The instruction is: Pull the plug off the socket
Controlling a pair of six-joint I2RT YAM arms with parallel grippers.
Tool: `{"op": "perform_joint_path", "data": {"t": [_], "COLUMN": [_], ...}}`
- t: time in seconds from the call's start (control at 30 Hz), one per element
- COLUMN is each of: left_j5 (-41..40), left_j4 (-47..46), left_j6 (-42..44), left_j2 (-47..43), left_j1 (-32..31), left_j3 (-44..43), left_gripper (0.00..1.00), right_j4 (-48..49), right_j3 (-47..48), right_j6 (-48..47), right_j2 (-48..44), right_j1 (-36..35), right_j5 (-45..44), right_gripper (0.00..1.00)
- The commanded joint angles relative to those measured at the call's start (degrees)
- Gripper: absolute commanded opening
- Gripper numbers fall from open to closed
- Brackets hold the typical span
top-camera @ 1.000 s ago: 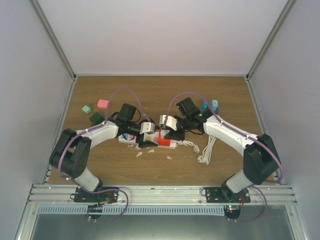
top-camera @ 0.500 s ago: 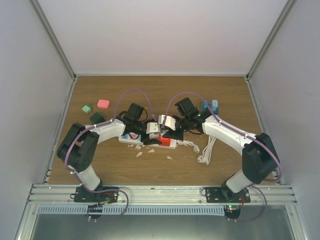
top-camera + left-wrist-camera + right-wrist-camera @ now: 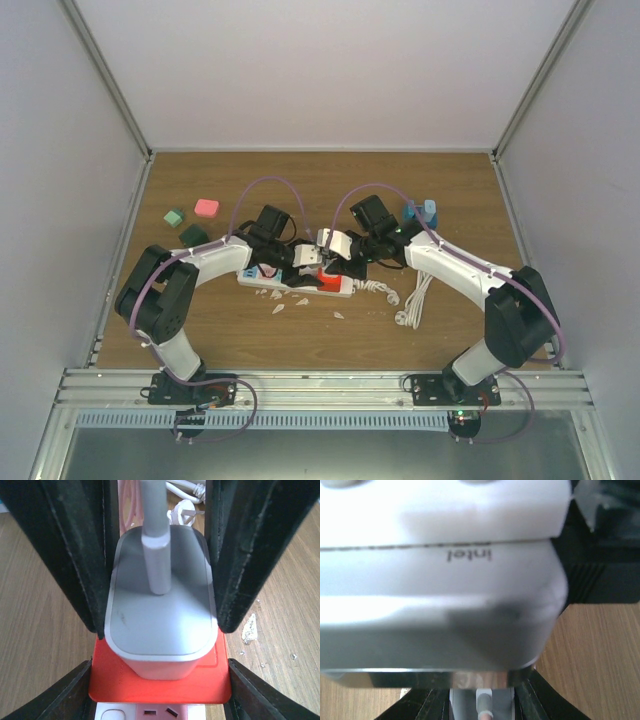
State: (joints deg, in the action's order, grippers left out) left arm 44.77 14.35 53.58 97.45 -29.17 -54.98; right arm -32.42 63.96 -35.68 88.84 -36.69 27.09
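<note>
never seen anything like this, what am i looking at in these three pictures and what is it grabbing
Two robot arms are bolted to a wooden table, each ending in a two-finger gripper. The wide picture comes from a fixed camera overhead; the other two come from cameras on the wrists. On the table lie a white power strip, foam blocks and a loose white cable. The right gripper has its fingers against both sides of a grey plug seated in the strip's red socket. The right wrist view is blocked by a white box, but the right gripper is partly closed, gripping the plug.
</note>
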Motion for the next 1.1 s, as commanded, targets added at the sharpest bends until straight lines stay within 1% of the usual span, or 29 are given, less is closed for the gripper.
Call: {"op": "perform_joint_path", "data": {"t": [0.0, 0.17, 0.33, 0.87, 0.9, 0.97, 1.07], "left_j5": [-3.59, -4.58, -5.35, -6.59, -6.37, -5.84, -4.97], "left_j4": [1.22, 1.48, 1.68, 2.03, 1.94, 1.22, 0.80], "left_j6": [2.01, 2.07, 1.63, 1.11, 0.90, -0.05, -2.92], "left_j2": [1.54, 1.99, 2.77, 4.00, 3.91, 3.30, 1.37], "left_j1": [-0.71, -0.71, -0.71, -0.76, -0.72, -0.55, -0.46], "left_j3": [-0.32, 0.03, -0.25, -0.65, -0.73, -0.73, -1.80], "left_gripper": [0.32, 0.27, 0.25, 0.23, 0.25, 0.37, 0.63], "right_j4": [3.04, 2.41, 1.77, 1.60, 1.46, 1.49, 1.97], "right_j3": [1.28, 2.94, 3.80, 3.35, 3.10, 2.33, 1.17], "right_j6": [1.52, 2.19, 1.82, 2.51, 2.54, 2.55, 3.02], "right_j2": [-3.02, -3.34, -4.11, -5.30, -5.21, -5.05, -5.60], "right_j1": [-0.40, -0.32, -0.07, 1.17, 1.17, 1.24, 1.69], "right_j5": [3.34, 4.79, 4.84, 5.67, 5.37, 4.14, 2.67], "right_gripper": [0.15, 0.11, 0.10, 0.09, 0.09, 0.09, 0.09]}}
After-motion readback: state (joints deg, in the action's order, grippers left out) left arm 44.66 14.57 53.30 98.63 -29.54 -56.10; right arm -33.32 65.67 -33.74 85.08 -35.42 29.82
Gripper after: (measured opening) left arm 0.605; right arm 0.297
